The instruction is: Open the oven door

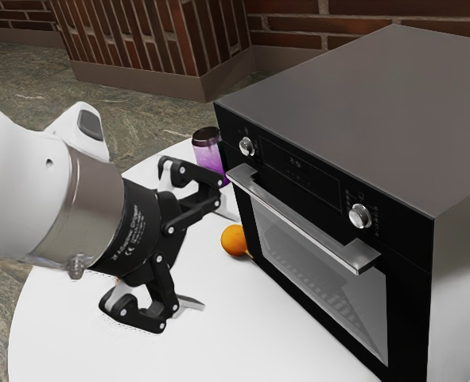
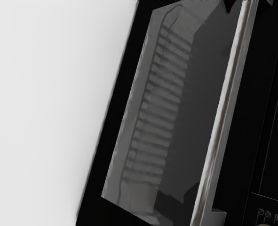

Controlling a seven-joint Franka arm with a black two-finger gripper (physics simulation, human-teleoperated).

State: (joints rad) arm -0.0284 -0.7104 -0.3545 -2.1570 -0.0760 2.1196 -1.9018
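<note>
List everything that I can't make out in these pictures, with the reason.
- Oven: far top corner cut off by the exterior view's right edge.
- Display: symbols too small to read, exterior view.
- Handle: ends cut off by the wrist view's upper and lower edges.
- Dark red thing: cut off by the wrist view's upper edge.

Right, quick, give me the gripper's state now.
Gripper: open, its two fingers spread wide with nothing held between them; it does not have the oven door's handle.
</note>
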